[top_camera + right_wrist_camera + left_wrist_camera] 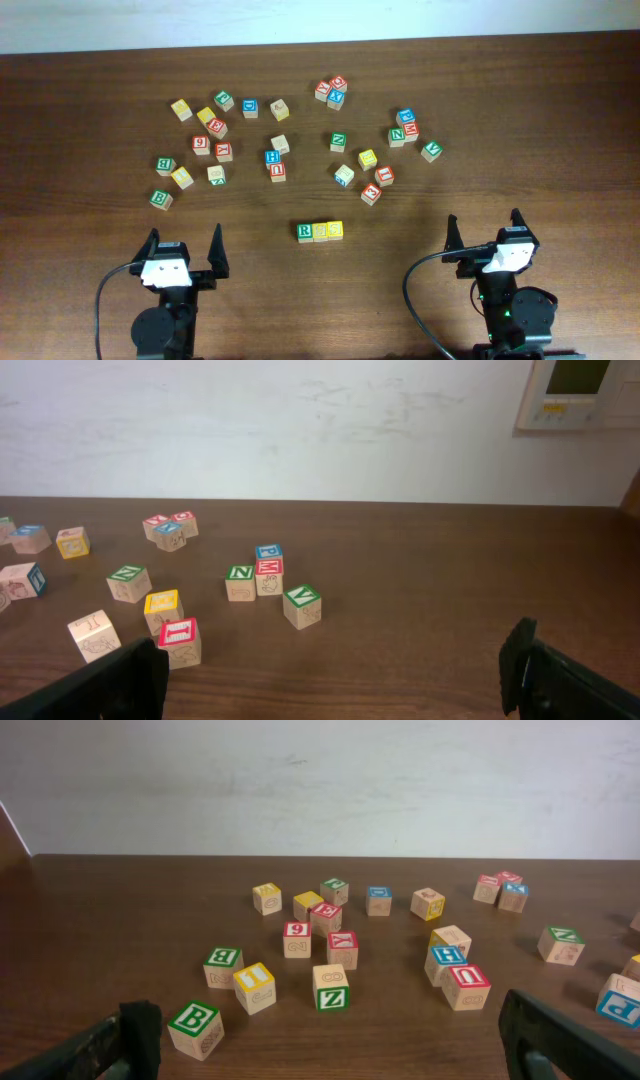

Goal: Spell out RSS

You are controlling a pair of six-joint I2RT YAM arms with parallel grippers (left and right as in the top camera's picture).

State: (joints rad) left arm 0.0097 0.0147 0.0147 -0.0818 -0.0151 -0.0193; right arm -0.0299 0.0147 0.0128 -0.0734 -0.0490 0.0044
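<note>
Three letter cubes stand touching in a row at the table's front middle in the overhead view: a green R cube (304,231), a yellow-faced S cube (320,231) and a second yellow S cube (335,230). My left gripper (183,250) is open and empty at the front left, well to the left of the row. My right gripper (484,231) is open and empty at the front right. The row shows in neither wrist view; each shows its own spread fingers and other cubes, the left (325,1045) and the right (335,680).
Many other letter cubes lie scattered across the far half of the table. A green B cube (195,1028) lies close to my left finger. A red I cube (180,641) lies near my right gripper's left finger. A white wall stands behind the table.
</note>
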